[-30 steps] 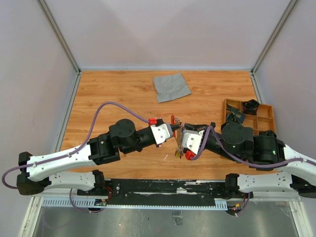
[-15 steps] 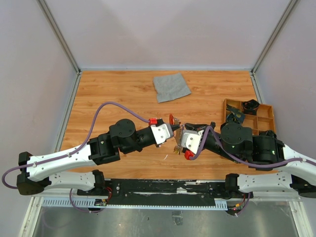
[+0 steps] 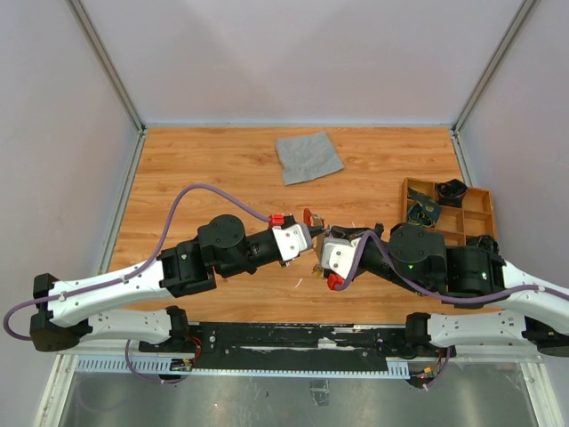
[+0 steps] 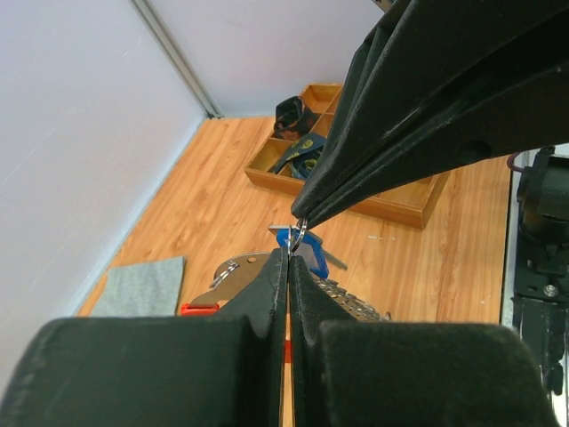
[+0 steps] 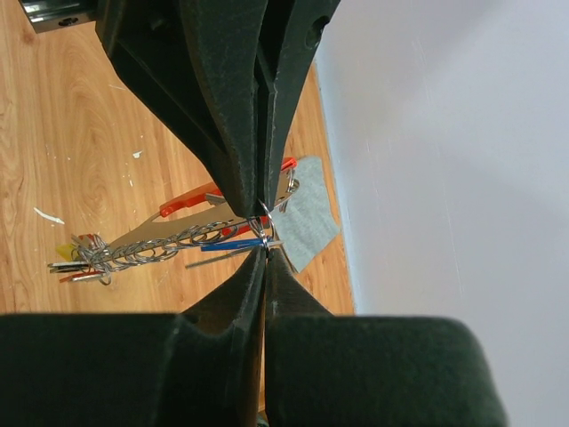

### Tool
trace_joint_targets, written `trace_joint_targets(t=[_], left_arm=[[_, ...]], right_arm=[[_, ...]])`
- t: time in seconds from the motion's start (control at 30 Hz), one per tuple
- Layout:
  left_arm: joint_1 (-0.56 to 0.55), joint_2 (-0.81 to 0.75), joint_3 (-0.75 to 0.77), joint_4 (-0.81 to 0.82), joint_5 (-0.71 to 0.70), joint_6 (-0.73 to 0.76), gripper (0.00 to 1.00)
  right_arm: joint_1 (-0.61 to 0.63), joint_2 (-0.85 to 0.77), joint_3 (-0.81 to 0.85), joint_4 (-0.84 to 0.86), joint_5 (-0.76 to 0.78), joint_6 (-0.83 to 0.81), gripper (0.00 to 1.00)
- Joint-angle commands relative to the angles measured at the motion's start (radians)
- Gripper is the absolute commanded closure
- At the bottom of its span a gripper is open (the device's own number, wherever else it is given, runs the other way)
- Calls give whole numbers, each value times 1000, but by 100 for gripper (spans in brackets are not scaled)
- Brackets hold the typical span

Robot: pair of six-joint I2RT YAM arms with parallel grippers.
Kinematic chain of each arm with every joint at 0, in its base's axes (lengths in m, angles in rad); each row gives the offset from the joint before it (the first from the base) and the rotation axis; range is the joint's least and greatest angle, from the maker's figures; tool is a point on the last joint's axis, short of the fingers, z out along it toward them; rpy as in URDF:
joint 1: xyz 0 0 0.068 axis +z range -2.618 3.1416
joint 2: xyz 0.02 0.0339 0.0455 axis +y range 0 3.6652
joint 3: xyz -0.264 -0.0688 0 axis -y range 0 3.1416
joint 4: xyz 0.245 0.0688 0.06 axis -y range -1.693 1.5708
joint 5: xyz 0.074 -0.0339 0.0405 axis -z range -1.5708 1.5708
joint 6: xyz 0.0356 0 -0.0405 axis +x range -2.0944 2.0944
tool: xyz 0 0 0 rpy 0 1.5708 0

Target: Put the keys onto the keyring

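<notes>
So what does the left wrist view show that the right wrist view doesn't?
Only the left wrist view: the wooden tray, with dark parts in its compartments.

Only the right wrist view: the bunch of keys at the chain's far end, with yellow and red heads.

Both: the left fingers and right fingers, shut, with tips meeting on a small metal ring and apparently pinching it. Both also show the chain, a blue key, the red clip and the grey cloth.

The left arm (image 3: pixel 116 289) and right arm (image 3: pixel 484 327) were white with black joints and purple cables (image 3: pixel 191 189); the left gripper (image 4: pixel 291 258) and right gripper (image 5: pixel 265 258) seemed matte black.
</notes>
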Motion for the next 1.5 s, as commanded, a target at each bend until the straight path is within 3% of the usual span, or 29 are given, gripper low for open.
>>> trace_joint_targets(t=[0.0, 0.87, 1.47], left_arm=[[-10, -19, 38, 73, 13, -1, 100], [-9, -20, 32, 93, -43, -40, 99], [-10, -36, 14, 96, 28, -27, 99]], right_arm=[[14, -5, -13, 9, 0, 32, 99], [14, -57, -17, 18, -77, 80, 99], [14, -32, -29, 42, 13, 57, 99]])
